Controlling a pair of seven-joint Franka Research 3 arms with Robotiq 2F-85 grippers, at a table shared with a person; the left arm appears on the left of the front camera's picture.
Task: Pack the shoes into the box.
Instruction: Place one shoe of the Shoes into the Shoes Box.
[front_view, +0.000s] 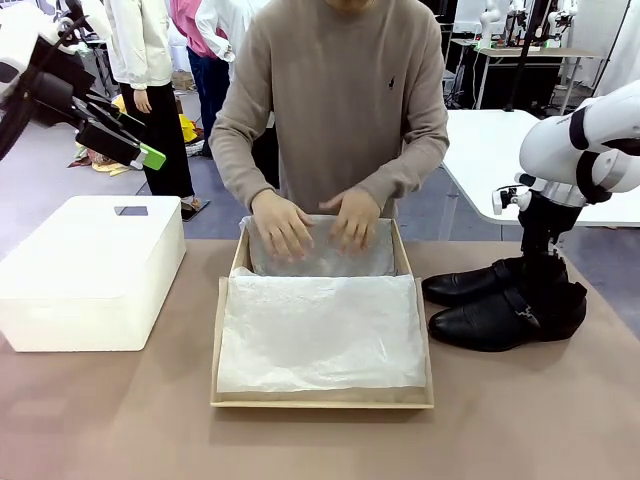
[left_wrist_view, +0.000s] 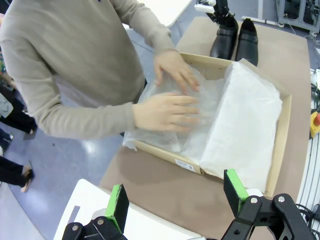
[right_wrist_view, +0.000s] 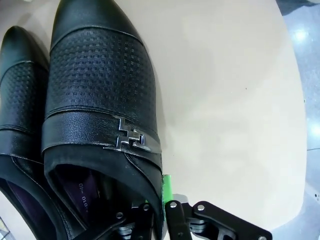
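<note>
Your right claw (right_wrist_view: 159, 200) is pinching shut on the collar of the buckled shoe (right_wrist_view: 100, 100), standing beside its mate (right_wrist_view: 20, 95) on the surface (front_view: 520, 420), right of the box (front_view: 222, 330). Your left claw (left_wrist_view: 177, 200) is hanging open, raised past the box's other side. That thin pinch is risking a swinging, slipping shoe; the person's hands (front_view: 283, 225) are crowding the box. The right wrist view is showing the pinch; the front view is hiding it.

Blocked: person's two hands (front_view: 283, 225) fill far end of the tan cardboard shoebox (front_view: 222, 340) | Free: you can pass over its white tissue paper (front_view: 320, 335), near half.
</note>
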